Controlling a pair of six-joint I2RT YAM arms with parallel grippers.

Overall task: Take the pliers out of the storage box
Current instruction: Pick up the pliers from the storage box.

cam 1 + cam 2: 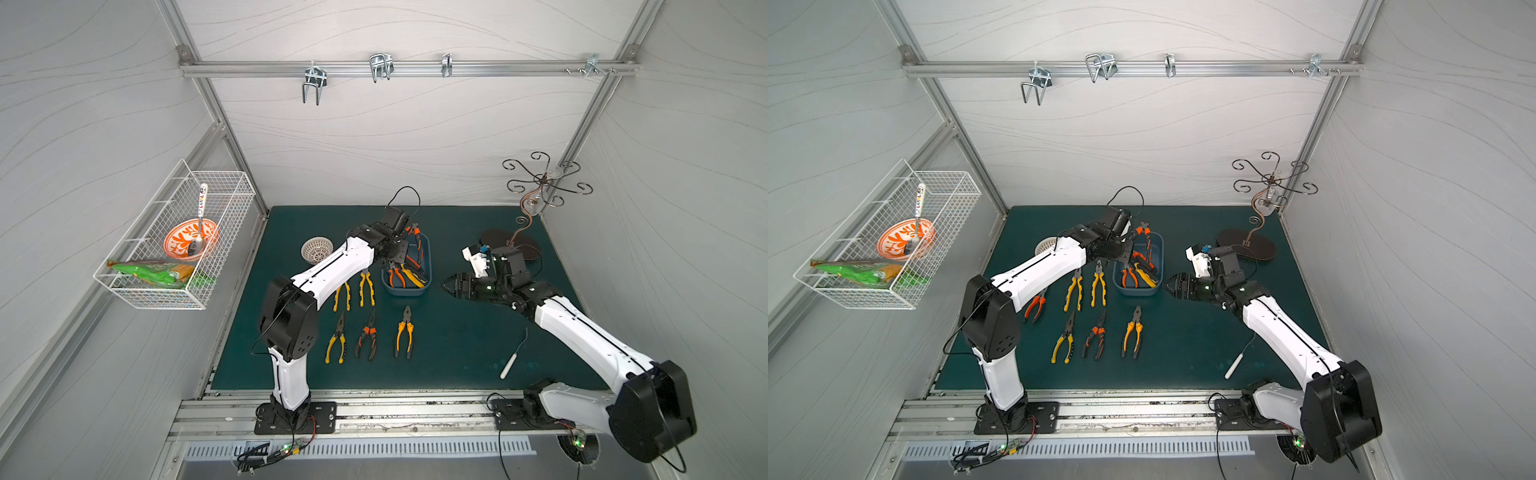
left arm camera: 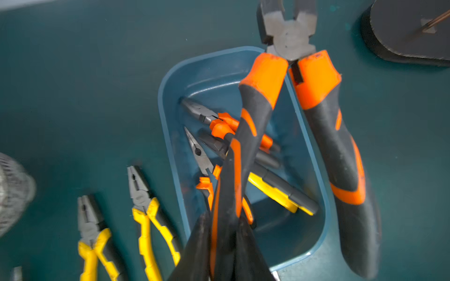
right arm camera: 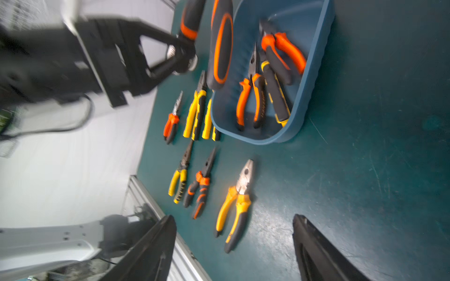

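Over the far end of the storage box (image 2: 164, 116), hanging above the pairs inside: the held pliers (image 2: 291, 46), a large orange-and-black pair, blunt jaws pointing away from the wrist. Clenched on one handle only, the left fingers (image 2: 194, 258), one to each side of it near its tail; second handle splayed wide, hanging free, touching neither finger. Down in the box beneath that grip, three pairs crossed over one another: a blunt orange pair (image 2: 220, 126), a pointed orange pair (image 2: 197, 153), a yellow-and-black pair (image 2: 272, 189)

Just beside the box's right side: the right fingers (image 3: 155, 250), spread wide, grasping nothing, only bare tabletop (image 1: 457, 353) between them, apart from every pair

Left of the box and in front of it on the tabletop, six pairs in two rows. From the left wrist, just two of them: a yellow pair (image 2: 141, 199) next to the box wall and a second yellow pair (image 2: 89, 226) beside it. From the right wrist, the nearer row as well: a pointed yellow pair (image 3: 182, 167), a pointed orange-and-black pair (image 3: 203, 178), a blunt amber pair (image 3: 241, 192). Half under the left arm (image 1: 1034, 274), a small orange pair (image 1: 1038, 300), caught in a top view and from the right wrist. One-handle pinch plain only from the left wrist; gap between the right fingers plain only from the right wrist
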